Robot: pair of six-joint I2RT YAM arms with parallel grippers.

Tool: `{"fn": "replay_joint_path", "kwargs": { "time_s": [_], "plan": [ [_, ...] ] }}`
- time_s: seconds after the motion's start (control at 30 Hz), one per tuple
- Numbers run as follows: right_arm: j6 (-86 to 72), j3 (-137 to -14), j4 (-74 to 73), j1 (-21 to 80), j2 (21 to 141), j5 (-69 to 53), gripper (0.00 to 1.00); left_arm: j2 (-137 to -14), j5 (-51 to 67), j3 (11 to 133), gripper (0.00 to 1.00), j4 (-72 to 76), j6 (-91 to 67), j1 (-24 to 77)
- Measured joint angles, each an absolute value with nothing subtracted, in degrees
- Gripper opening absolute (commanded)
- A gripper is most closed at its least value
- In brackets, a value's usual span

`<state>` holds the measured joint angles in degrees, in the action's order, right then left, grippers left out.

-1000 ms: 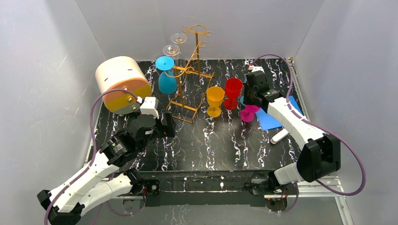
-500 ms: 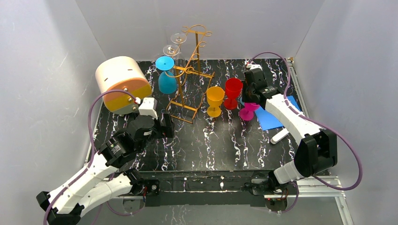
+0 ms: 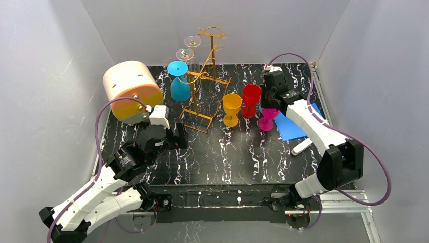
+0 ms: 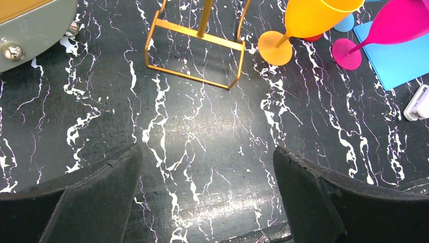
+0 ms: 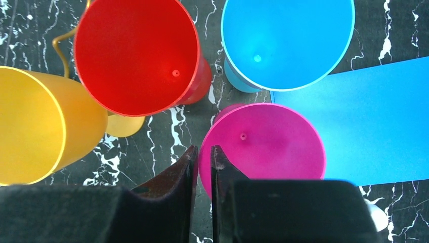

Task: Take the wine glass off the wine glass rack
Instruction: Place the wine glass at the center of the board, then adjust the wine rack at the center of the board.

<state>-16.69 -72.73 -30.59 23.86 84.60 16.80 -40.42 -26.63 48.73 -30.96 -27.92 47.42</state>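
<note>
One pink glass [image 5: 263, 147] down, off the rack [image 4: 202, 31]; my right pincer [image 5: 203, 152] nearly closed at its rim, grip unclear; left pincer [image 4: 207, 151] spread for more.

Wire rack [image 4: 207, 15]: one. Clear glasses [image 3: 185, 53]: two. Coloured goblets: five: yellow goblet [image 3: 232, 104], red goblet [image 3: 251, 94], magenta goblet [image 3: 268, 118], two blue goblets [image 5: 288, 43]. Cylindrical box [image 3: 132, 91]: one. Blue sheet [image 3: 293, 127]: one. White object [image 3: 301, 147]: one.
</note>
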Motion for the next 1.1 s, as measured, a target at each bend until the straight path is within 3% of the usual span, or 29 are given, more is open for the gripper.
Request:
{"fn": "replay_joint_path", "kwargs": {
  "time_s": [0.47,0.83,1.1],
  "plan": [
    [-16.6,-78.6,-34.1,23.8,83.9,12.1,0.37,-40.4,-26.9,48.7,0.98,-32.0,-27.2,47.4],
    [-26.4,-79.1,-32.1,23.9,75.2,-3.8,0.48,-46.1,-26.7,49.0,0.98,-35.0,-25.1,46.5],
    [-33.0,-79.4,-26.7,30.5,74.0,-7.6,0.51,-49.6,-13.8,48.8,0.98,-32.8,-23.4,28.8]
  ]
}}
